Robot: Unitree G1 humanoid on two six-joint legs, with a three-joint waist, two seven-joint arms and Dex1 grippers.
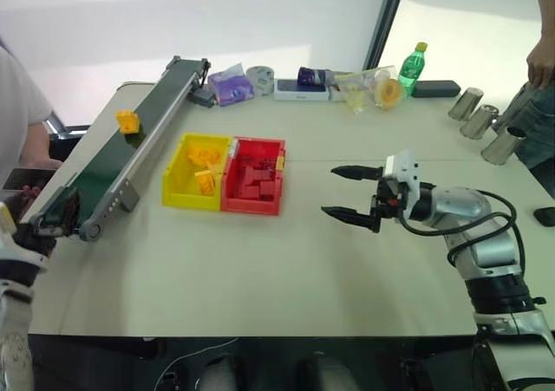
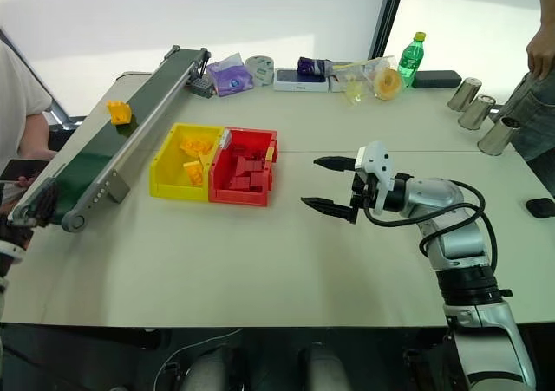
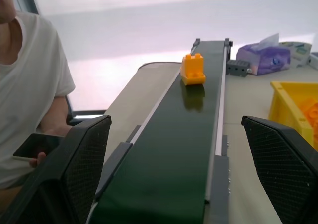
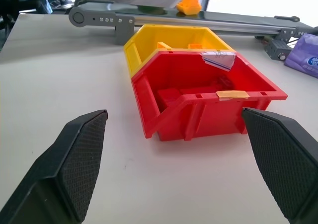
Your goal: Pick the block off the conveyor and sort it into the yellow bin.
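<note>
The block [image 1: 127,120] sits on the conveyor [image 1: 104,161], about midway along the belt and apart from both grippers. The conveyor runs along the table's [image 1: 286,270] left side, its near roller end closest to the robot and its far end toward the clutter at the table's back edge. Just right of the conveyor stands the yellow bin [image 1: 180,181], which holds a few yellow bricks, and the red bin [image 1: 253,202] is joined to its right side, holding red bricks. The left gripper [image 3: 174,169] hovers at the conveyor's near end, pointing along the belt toward the block, its two fingers [image 3: 82,159] spread wide with nothing between them. The right gripper [image 1: 353,192] hangs above the table to the right of the red bin, pointing at it, fingers also spread wide and empty. To the right of the conveyor's far end lie a purple tissue pack [image 1: 230,85], a green bottle [image 1: 412,67] and other small items. A person [image 3: 30,85] in a white shirt sits on the far side of the conveyor from the bins, holding a phone [image 3: 37,144].
</note>
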